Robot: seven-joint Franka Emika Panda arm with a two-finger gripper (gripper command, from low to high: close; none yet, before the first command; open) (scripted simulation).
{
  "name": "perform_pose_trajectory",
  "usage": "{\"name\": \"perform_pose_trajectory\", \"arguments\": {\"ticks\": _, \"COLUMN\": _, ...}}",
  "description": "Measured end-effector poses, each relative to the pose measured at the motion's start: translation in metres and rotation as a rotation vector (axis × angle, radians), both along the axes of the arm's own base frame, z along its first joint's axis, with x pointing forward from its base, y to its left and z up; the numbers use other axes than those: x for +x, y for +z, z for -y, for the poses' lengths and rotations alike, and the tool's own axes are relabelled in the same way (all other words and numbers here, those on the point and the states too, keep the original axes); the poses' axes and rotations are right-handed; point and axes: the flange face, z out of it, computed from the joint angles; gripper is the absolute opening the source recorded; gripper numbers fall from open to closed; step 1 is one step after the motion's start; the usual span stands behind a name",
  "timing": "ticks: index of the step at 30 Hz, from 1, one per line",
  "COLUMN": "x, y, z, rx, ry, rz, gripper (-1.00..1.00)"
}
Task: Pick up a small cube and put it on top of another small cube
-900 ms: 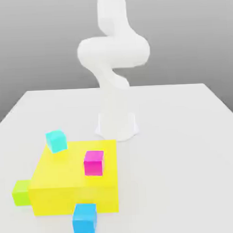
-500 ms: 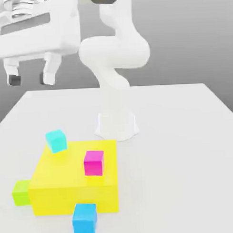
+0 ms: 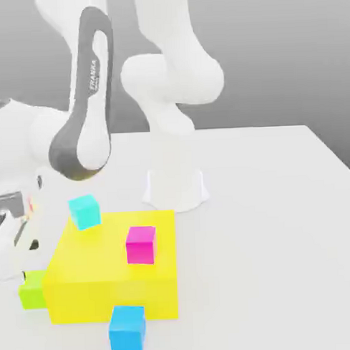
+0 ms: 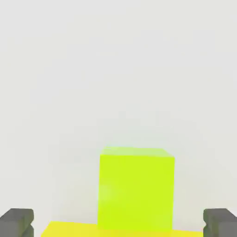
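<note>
Hanging over the table's near corner at the exterior view's left, the claw was seen released, its two dark fingertips spread wide apart with nothing held between them. The green cube lay just below the claw, resting on the table and touching the side of the yellow block. In the hand view the cube sat midway between the two pads, untouched by either, with a strip of the yellow block showing beside it.

The cube was judged to be stiff and light, a plain solid with flat, smooth faces and sharp edges; no give under pressure was expected, and some slipperiness was thought likely on such bare sides. A hold was best taken on two opposite upright faces, near their middle height, so that the cube would not pivot between the pads. The face against the yellow block was judged closed to a finger, so the pair of faces running away from the block was to be preferred.

Farther from the claw, towards the exterior view's right, a cyan cube and a pink cube stood on the yellow block, and a blue cube rested against its near side.
</note>
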Motion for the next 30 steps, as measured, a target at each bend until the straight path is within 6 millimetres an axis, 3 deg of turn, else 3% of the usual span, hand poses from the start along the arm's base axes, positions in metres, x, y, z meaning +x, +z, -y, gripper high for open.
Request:
{"name": "perform_pose_trajectory", "arguments": {"ticks": 2, "x": -0.001, "y": -0.024, "z": 0.0, "rx": 0.001, "ry": -0.004, "rz": -0.002, "gripper": 0.0}}
{"name": "perform_pose_trajectory", "arguments": {"ticks": 3, "x": -0.002, "y": -0.032, "z": 0.0, "rx": 0.001, "ry": -0.005, "rz": -0.002, "gripper": -1.0}}
{"name": "perform_pose_trajectory", "arguments": {"ticks": 10, "x": -0.002, "y": -0.033, "z": 0.0, "rx": 0.0, "ry": -0.005, "rz": -0.001, "gripper": -1.0}}
{"name": "perform_pose_trajectory", "arguments": {"ticks": 16, "x": 0.001, "y": 0.024, "z": -0.003, "rx": -0.003, "ry": 0.025, "rz": 0.0, "gripper": -1.0}}
{"name": "perform_pose_trajectory", "arguments": {"ticks": 20, "x": 0.034, "y": 0.036, "z": -0.001, "rx": -0.045, "ry": 0.091, "rz": 0.013, "gripper": -1.0}}
{"name": "perform_pose_trajectory", "arguments": {"ticks": 22, "x": 0.058, "y": 0.057, "z": -0.015, "rx": -0.044, "ry": 0.084, "rz": 0.036, "gripper": -1.0}}
{"name": "perform_pose_trajectory", "arguments": {"ticks": 24, "x": 0.068, "y": 0.077, "z": -0.038, "rx": -0.022, "ry": 0.08, "rz": 0.053, "gripper": -1.0}}
{"name": "perform_pose_trajectory", "arguments": {"ticks": 30, "x": 0.065, "y": 0.128, "z": -0.115, "rx": 0.04, "ry": 0.081, "rz": 0.067, "gripper": -1.0}}
